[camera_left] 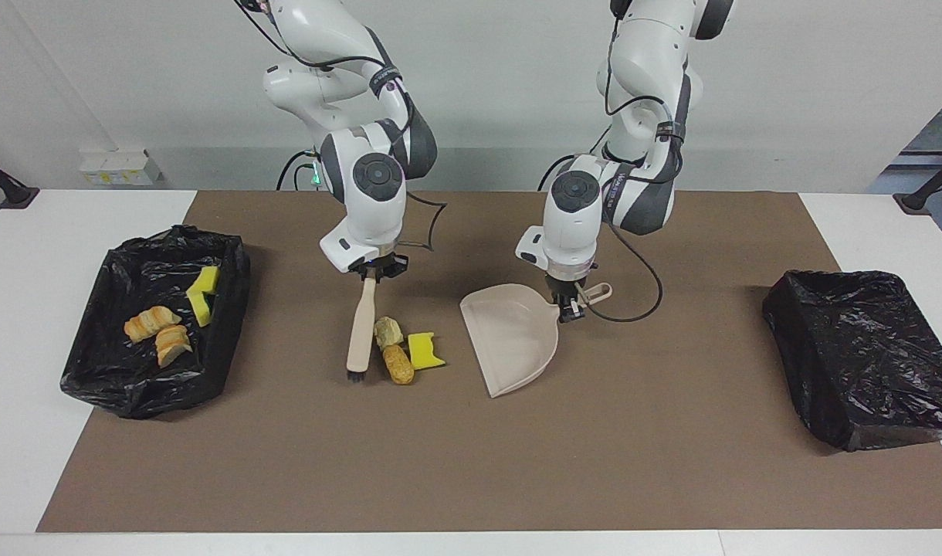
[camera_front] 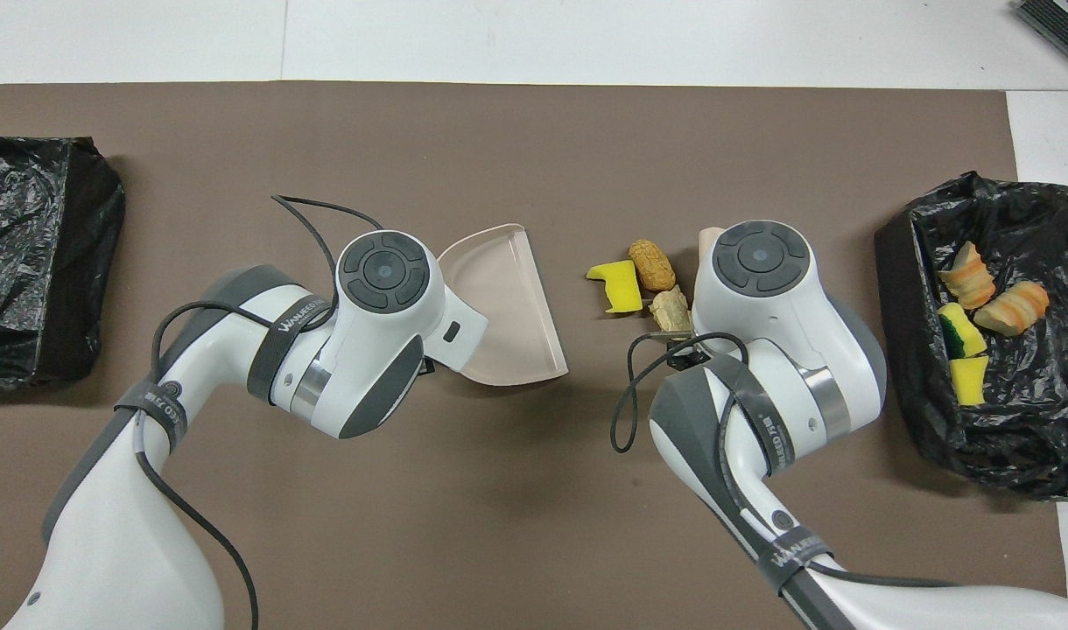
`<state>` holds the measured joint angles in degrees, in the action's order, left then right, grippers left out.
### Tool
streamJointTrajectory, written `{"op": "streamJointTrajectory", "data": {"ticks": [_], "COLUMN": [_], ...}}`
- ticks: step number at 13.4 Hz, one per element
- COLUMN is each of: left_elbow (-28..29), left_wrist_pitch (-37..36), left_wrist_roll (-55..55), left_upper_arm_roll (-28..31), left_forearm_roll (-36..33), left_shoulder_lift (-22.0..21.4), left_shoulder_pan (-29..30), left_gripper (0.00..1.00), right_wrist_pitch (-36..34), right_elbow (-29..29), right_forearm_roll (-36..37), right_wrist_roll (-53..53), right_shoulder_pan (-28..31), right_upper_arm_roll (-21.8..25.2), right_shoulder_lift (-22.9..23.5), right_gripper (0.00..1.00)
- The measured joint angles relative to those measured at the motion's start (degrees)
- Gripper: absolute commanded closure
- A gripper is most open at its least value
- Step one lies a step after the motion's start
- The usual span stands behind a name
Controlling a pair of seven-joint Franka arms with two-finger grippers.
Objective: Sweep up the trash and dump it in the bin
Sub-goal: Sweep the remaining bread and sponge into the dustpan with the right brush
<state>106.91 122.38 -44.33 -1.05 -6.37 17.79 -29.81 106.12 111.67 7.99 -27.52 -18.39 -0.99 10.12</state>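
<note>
- right gripper (camera_left: 376, 270) clamped on brush (camera_left: 360, 332) handle; bristles down beside three loose trash (camera_left: 400, 349) scraps mid-mat, four more in bin (camera_left: 93, 340)
- left gripper (camera_left: 568, 303) pinching dustpan (camera_left: 509, 336) handle, mouth near scraps
- sweeping step; next: push scraps into pan

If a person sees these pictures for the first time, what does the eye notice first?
At mid-table the right gripper holds a brush pressed against three scraps: two tan pieces and one yellow sponge chunk. Beside them, toward the left arm's end, the left gripper holds a dustpan, its mouth facing the scraps. A black-lined bin at the right arm's end already holds several scraps.
</note>
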Motion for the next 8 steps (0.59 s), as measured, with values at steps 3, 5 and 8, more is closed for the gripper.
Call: {"op": "streamJointTrajectory", "data": {"ticks": [3,5,8], "left_elbow": [0.1,0.1,0.2], "left_wrist_pitch": [0.0,0.0,0.0], "left_wrist_roll": [0.0,0.0,0.1], "left_upper_arm_roll": [0.0,0.0,0.0], "left_forearm_roll": [0.0,0.0,0.0], "left_shoulder_lift": [0.0,0.0,0.0], "left_shoulder_pan": [0.0,0.0,0.0], "left_gripper": [1.00,1.00,1.00], "right_wrist_pitch": [4.4,6.2,7.6], "right_elbow": [4.2,5.2,4.4], "right_forearm_roll": [0.0,0.0,-0.1], "right_wrist_roll": [4.8,6.3,6.4], "right_shoulder_pan": [2.5,1.8,-1.5], "right_upper_arm_roll": [0.1,-0.1,-0.3], "right_shoulder_lift": [-0.7,-0.7,0.6], "right_gripper": [1.00,1.00,1.00]}}
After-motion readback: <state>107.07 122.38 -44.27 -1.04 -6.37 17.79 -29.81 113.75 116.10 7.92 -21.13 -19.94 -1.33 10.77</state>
